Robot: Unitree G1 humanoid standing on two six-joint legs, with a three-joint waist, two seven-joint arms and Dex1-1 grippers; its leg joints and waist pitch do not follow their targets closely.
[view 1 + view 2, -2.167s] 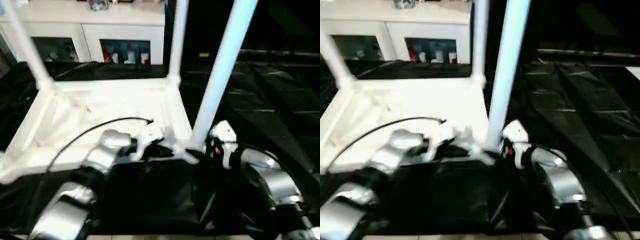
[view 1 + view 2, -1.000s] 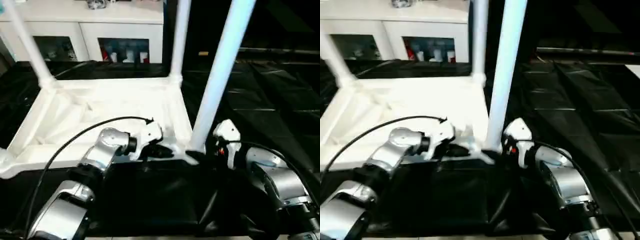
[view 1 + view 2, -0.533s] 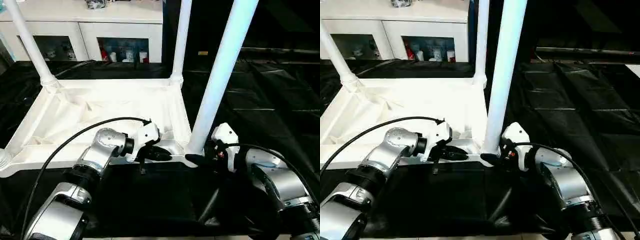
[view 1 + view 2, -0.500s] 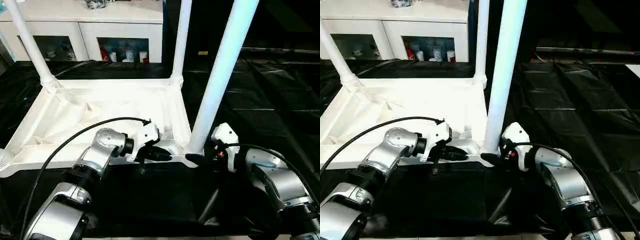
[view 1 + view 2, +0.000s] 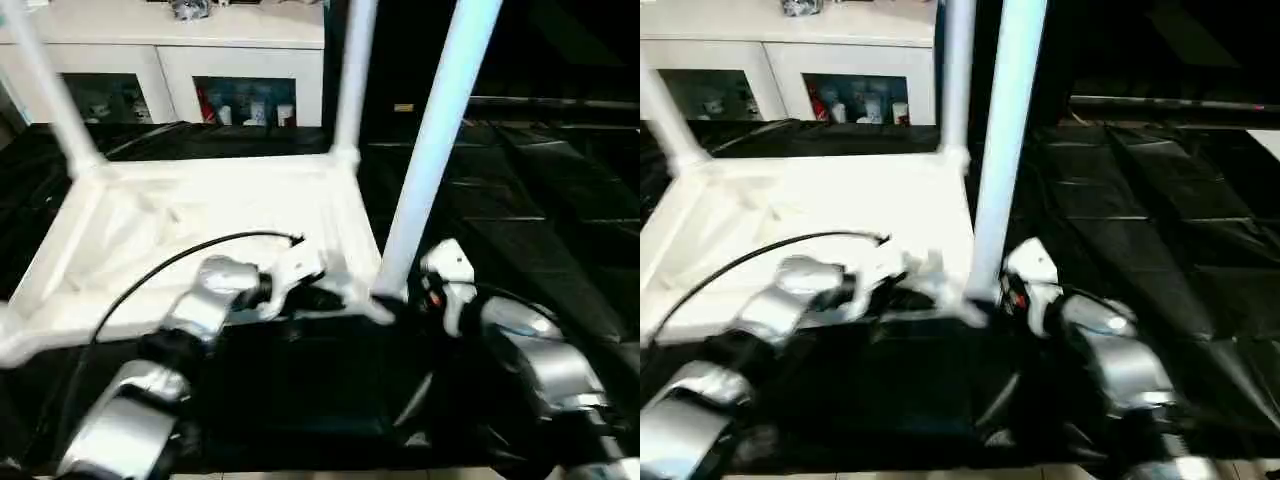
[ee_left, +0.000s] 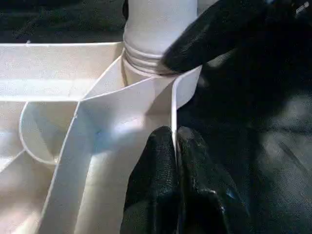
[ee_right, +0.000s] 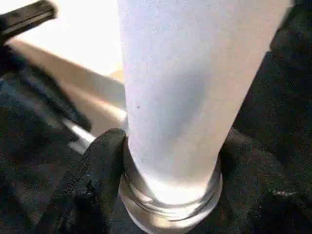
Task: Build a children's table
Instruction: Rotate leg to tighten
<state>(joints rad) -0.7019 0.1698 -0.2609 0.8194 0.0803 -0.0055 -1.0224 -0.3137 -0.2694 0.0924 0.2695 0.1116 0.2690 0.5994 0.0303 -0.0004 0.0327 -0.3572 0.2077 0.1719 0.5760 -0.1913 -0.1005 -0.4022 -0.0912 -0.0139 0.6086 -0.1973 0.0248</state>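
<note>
The children's table lies upside down on black cloth, its white tabletop point(image 5: 200, 205) ribbed side up. Three white legs stand in corner sockets: far left point(image 5: 50, 95), far right point(image 5: 347, 80) and near right point(image 5: 432, 150). My left gripper point(image 5: 335, 298) is shut on the thin near rim point(image 6: 173, 105) of the tabletop, just beside the near right socket. My right gripper point(image 5: 395, 300) is shut on the near right leg point(image 7: 185, 97) at its threaded base, with one black finger point(image 7: 100, 170) pressed against the collar.
A white cabinet point(image 5: 170, 60) with glass doors stands behind the tabletop. Black sheeting point(image 5: 540, 180) covers the floor all round. A black cable point(image 5: 170, 262) arcs from my left forearm over the tabletop.
My right gripper's fingers have drawn in around the base of the near right leg. The left gripper keeps its pinch on the rim. The camera has shifted slightly.
</note>
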